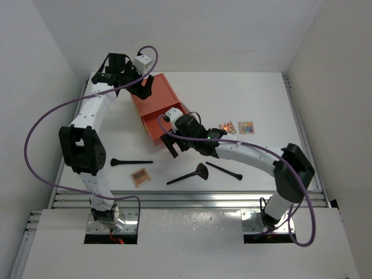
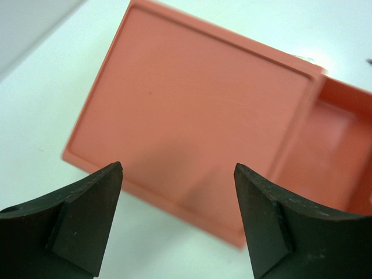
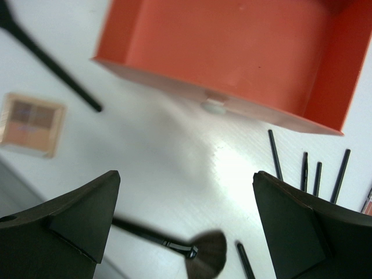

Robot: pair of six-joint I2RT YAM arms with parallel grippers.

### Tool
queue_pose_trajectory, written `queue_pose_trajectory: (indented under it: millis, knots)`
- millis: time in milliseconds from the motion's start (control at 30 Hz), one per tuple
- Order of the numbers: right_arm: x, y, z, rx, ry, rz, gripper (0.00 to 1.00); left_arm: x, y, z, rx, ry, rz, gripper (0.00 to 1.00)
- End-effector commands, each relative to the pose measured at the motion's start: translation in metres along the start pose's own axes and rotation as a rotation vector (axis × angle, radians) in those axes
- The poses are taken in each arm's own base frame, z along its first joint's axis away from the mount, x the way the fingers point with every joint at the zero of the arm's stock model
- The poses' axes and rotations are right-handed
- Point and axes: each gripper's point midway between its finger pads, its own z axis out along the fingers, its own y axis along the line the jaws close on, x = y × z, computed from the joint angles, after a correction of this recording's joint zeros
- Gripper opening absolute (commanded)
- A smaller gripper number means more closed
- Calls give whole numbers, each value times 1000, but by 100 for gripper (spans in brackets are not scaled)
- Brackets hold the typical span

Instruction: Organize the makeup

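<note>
The makeup lies on the white table. A black brush [image 1: 131, 162], a fan brush [image 1: 192, 174] and another black brush [image 1: 224, 170] lie near the front. A tan palette [image 1: 139, 176] sits front left and two multicoloured palettes [image 1: 236, 127] sit right. My right gripper [image 1: 169, 135] is open and empty, facing the drawer's front knob [image 3: 213, 106]. In the right wrist view the fan brush [image 3: 200, 251], the tan palette [image 3: 32, 125] and several thin black sticks [image 3: 308, 170] show. My left gripper [image 1: 140, 85] is open and empty above the box's far end [image 2: 177, 174].
The orange-red drawer box [image 1: 156, 104] stands at centre left with its drawer pulled out toward the front [image 2: 337, 148]. Its flat lid [image 2: 192, 104] fills the left wrist view. White walls close the table on left, back and right.
</note>
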Motion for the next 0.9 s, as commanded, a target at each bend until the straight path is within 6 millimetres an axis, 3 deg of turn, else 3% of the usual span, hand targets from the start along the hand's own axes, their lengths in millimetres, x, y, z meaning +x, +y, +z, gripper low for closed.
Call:
queue_pose_trajectory:
  millis: [0,33,67,100,133,167,200,300,333,367,400,433,500,533,567,633,733,767,867]
  knots:
    - [-20,11,-40,-130,-70,-40,97,-53,-20,-82,78,-129,277,83]
    - [-15,19,-45,-180,-50,-45,97,-35,-34,-92,141,-62,293,78]
    - [-18,16,-53,-187,-59,-38,97,-25,-34,-101,165,-36,372,73]
    - [-13,12,-61,-188,-35,-35,97,-17,-33,-115,176,-15,395,57]
    - [-13,15,-69,-217,-39,-38,98,8,-44,-124,236,53,381,48]
    - [-2,8,-71,-205,-8,-27,98,22,-45,-130,258,80,434,47]
    - [-1,5,-78,-198,-12,-22,98,53,-45,-134,292,142,411,47]
    - [30,-9,-82,-160,36,-5,98,103,-44,-155,292,242,452,49]
    - [25,-14,-91,-153,4,8,98,142,-58,-151,352,316,439,53]
    - [24,-15,-92,-151,-9,15,98,153,-59,-154,340,334,472,60]
    - [36,-18,-93,-144,4,22,98,170,-57,-153,318,381,468,68]
    - [34,-21,-95,-137,-10,41,100,202,-68,-149,355,432,441,70]
    - [39,-28,-94,-122,-7,56,100,214,-62,-137,295,417,466,72]
    - [39,-30,-95,-120,-10,56,100,232,-70,-131,298,440,465,73]
    - [39,-31,-95,-116,-10,62,100,228,-64,-118,258,402,491,73]
    - [42,-32,-95,-114,3,63,100,231,-65,-112,246,382,512,75]
    - [56,-33,-93,-109,43,73,100,256,-74,-103,289,417,523,75]
    - [58,-35,-95,-106,43,85,100,272,-79,-101,310,447,508,75]
    - [67,-33,-95,-106,66,96,100,291,-84,-89,323,461,515,75]
